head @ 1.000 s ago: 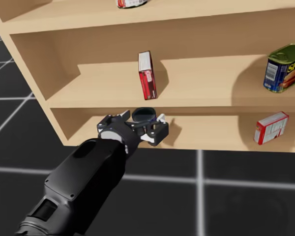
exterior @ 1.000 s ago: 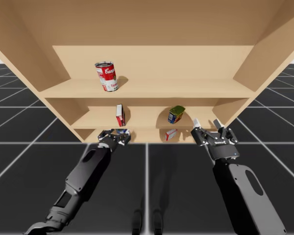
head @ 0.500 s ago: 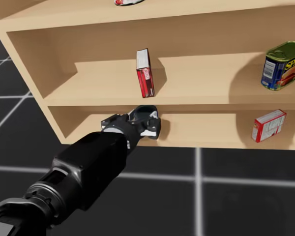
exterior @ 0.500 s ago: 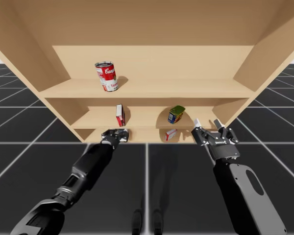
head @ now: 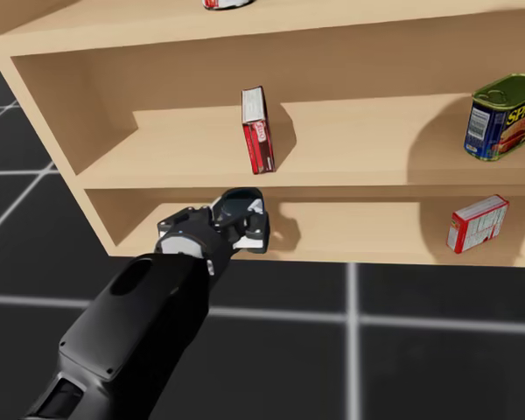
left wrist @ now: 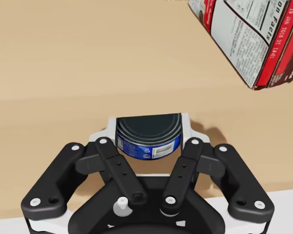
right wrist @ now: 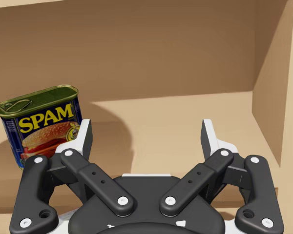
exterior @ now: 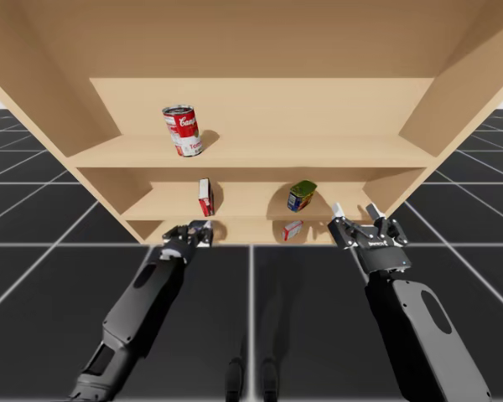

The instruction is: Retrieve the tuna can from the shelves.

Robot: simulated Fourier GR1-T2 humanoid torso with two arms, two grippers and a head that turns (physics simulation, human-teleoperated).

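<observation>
**Tuna can gripped in left end effector at bottom-shelf lip**

Left end effector (exterior: 197, 234) was closed narrow on the tuna can (left wrist: 147, 136), one finger on each side of its round wall. The can was at the near lip of the bottom board of the shelves (exterior: 335, 151), left of centre. Its axis looked roughly upright, dark lid up, blue label band facing the near side. Couldn't tell if it rested on the board or sat just off it.

Key relation: the can was already inside the grip, so there was nothing to reach for. My read is that the way out was straight back toward the near side, with nothing in the path.

Right end effector (exterior: 355, 216) hung well apart to the right, fingers spread wide and holding nothing. The left arm was the one on the job.

Farther in, a small red-and-white box (head: 479, 223) lay on the bottom board, well to the right of the can. One board up, an upright red box (head: 256, 129) stood above and beyond the can. A blue-and-green rectangular can (right wrist: 41, 124) stood ahead of the right end effector.

Risk as I judged it: lifting before pulling back could clip the middle board's edge.

Top board, farthest: a red-and-white round can (exterior: 182, 130).
</observation>
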